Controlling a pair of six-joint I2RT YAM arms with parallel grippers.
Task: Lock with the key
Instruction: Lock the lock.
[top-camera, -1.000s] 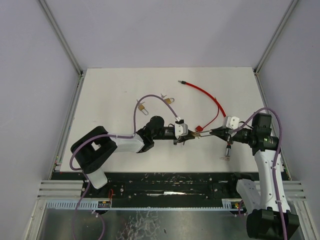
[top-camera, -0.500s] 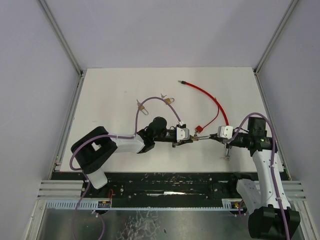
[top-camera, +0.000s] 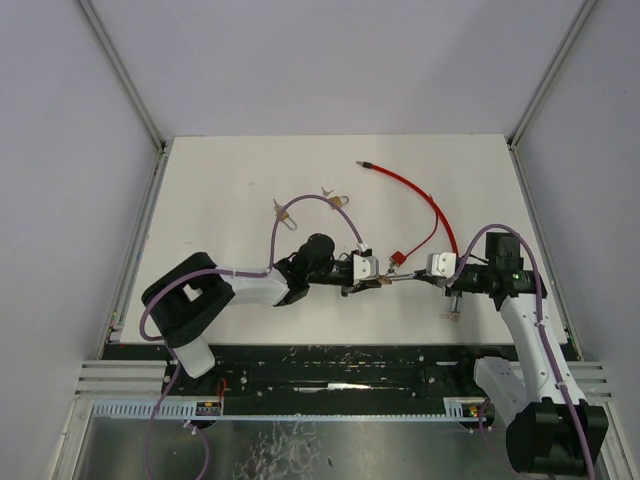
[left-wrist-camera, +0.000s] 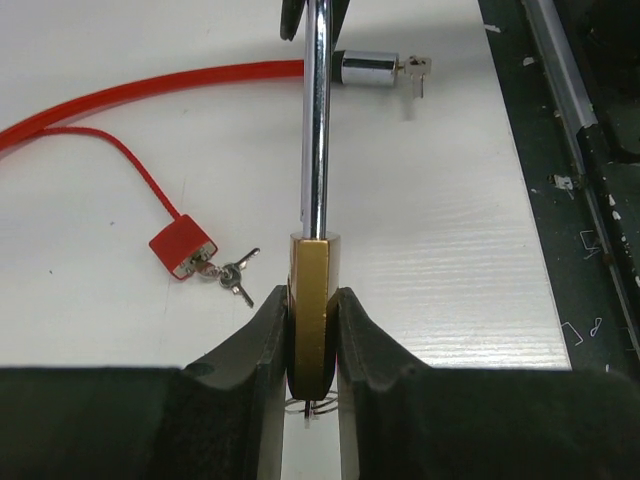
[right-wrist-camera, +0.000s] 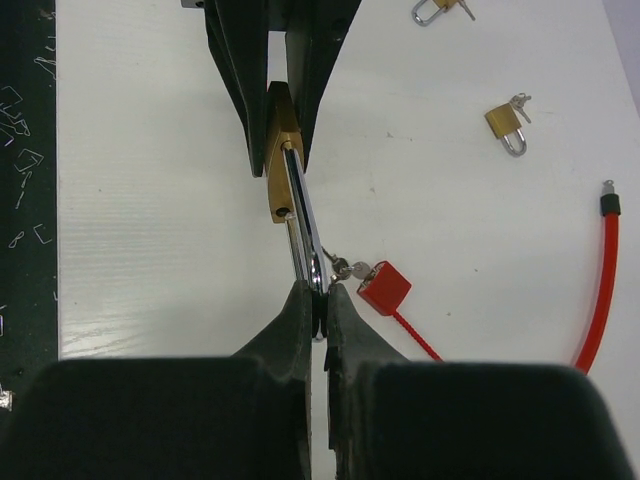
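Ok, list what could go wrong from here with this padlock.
The right end effector pinches the shackle only at its very tip, so a push could slip off the chrome. The left end effector holds the brass padlock by its narrow body, which might twist. The red cable lock and keys lie close by, a possible snag.

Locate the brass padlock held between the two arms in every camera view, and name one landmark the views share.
Top external: brass padlock at centre, between the arms.
Left wrist: padlock bottom centre, body clamped in the left tool, shackle running up.
Right wrist: padlock upper centre-left, shackle reaching down into the right tool.
Shared landmark: the red block with keys, beside the padlock.
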